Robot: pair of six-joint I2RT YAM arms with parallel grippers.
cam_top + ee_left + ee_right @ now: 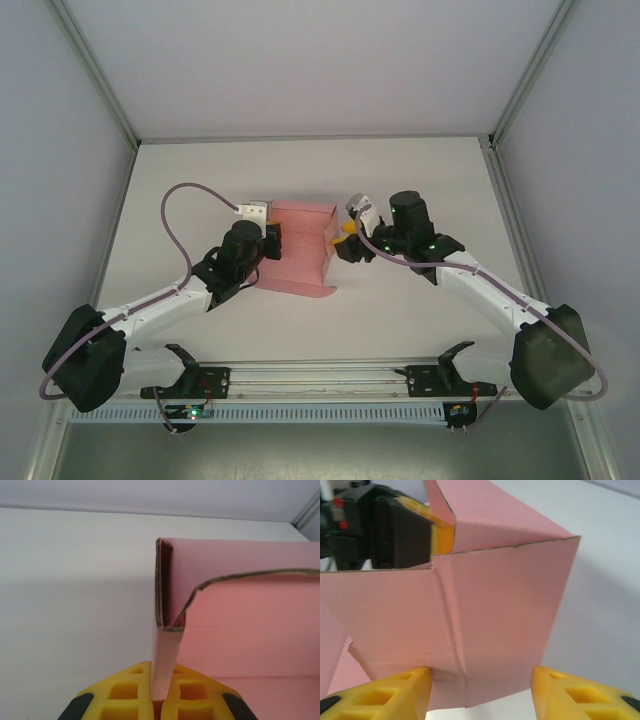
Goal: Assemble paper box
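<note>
Top external view: the pink paper box (300, 258), half folded with some walls raised, is held up over the middle of the white tabletop (430, 180), between the two arms. There the left claw (270, 243) meets the box's left edge and the right claw (345, 243) sits at its right side.

Left wrist view: the left claw (162, 697) is clenched on a thin upright wall of the box, with yellow fingers (125, 692) pressed against both faces of the card. The wall's top is folded over double.

Right wrist view: the right claw (480, 692) is released. Its fingers are spread wide either side of a raised, creased panel; one is touching or just beside the card, the other stands apart.
</note>
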